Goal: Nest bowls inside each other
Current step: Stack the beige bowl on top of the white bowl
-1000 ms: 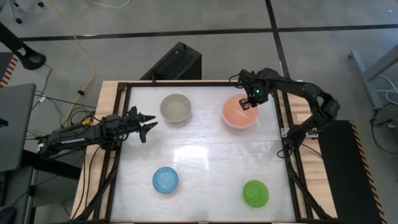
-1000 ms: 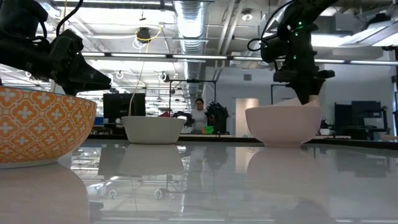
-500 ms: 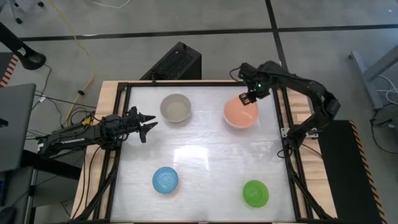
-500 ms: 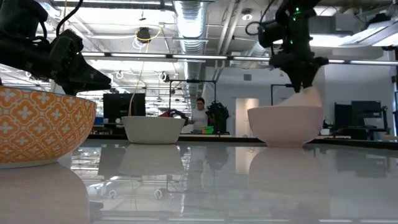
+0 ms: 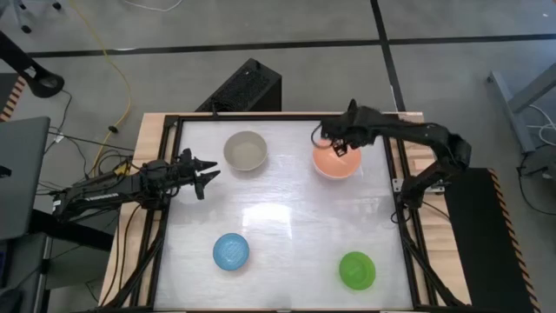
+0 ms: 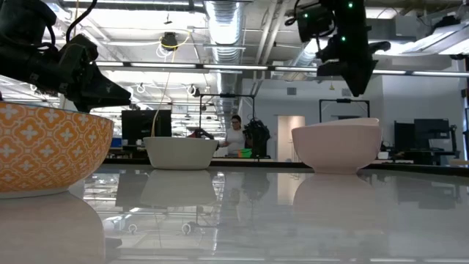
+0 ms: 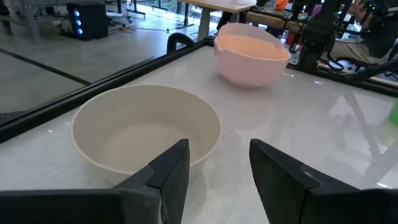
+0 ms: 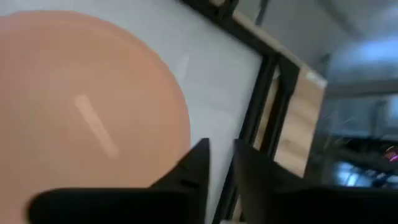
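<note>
The salmon-pink bowl (image 5: 337, 161) sits tilted inside the large pale pink-white bowl (image 6: 337, 147) at the table's far right. My right gripper (image 5: 334, 146) hangs above the far-left part of their rim, clear of it in the low view (image 6: 359, 86). Its fingers are a narrow gap apart with nothing between them (image 8: 222, 149). The beige-grey bowl (image 5: 246, 150) stands on its base at the far left. My left gripper (image 5: 207, 172) waits open beside it (image 7: 217, 162). The blue bowl (image 5: 231, 250) and the green bowl (image 5: 357, 269) stand near the front edge.
A black frame (image 5: 401, 187) runs round the white tabletop, and a black box (image 5: 248, 87) lies beyond the far edge. A bowl with an orange-patterned outer wall (image 6: 44, 150) stands close to the low camera. A person (image 6: 234, 136) is in the room behind. The table's middle (image 5: 278, 209) is bare.
My right gripper has let go of the salmon-pink bowl's rim, risen clear and swung toward the table's left, tipping less steeply down. The salmon-pink bowl, which stood tilted with one edge above the pale bowl's rim, has dropped lower inside it but is still tilted.
</note>
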Motion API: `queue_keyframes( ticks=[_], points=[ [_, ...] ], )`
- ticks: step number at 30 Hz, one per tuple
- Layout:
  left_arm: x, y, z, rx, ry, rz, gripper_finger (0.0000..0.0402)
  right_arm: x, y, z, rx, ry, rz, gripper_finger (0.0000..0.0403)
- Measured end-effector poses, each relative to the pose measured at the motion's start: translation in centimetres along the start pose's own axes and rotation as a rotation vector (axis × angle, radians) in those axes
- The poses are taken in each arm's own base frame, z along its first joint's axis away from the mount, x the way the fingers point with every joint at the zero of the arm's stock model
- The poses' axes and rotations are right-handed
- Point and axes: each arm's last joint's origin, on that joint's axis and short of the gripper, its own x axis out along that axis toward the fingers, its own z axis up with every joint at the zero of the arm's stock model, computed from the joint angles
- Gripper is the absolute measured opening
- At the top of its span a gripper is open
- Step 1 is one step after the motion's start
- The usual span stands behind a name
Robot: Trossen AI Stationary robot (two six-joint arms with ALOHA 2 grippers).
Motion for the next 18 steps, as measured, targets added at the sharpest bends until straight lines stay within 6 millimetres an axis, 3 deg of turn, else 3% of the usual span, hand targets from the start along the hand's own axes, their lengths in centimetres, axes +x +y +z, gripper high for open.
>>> queue_keyframes(
  ticks=[4, 11, 18],
  points=[
    [0.0, 0.0, 0.0, -0.005, 0.0, 0.0, 0.0158, 1.3, 2.1, -1.3, -0.021, -0.131, -0.078, 0.0014],
    [0.0, 0.0, 0.0, -0.026, 0.0, 0.0, 0.0158, 4.6, 3.2, -2.4, 0.028, -0.157, -0.114, 0.0013],
    [0.0, 0.0, 0.0, -0.025, 0.0, 0.0, 0.0158, 6.2, 4.0, -3.1, 0.05, -0.165, -0.091, 0.0006]
  ],
)
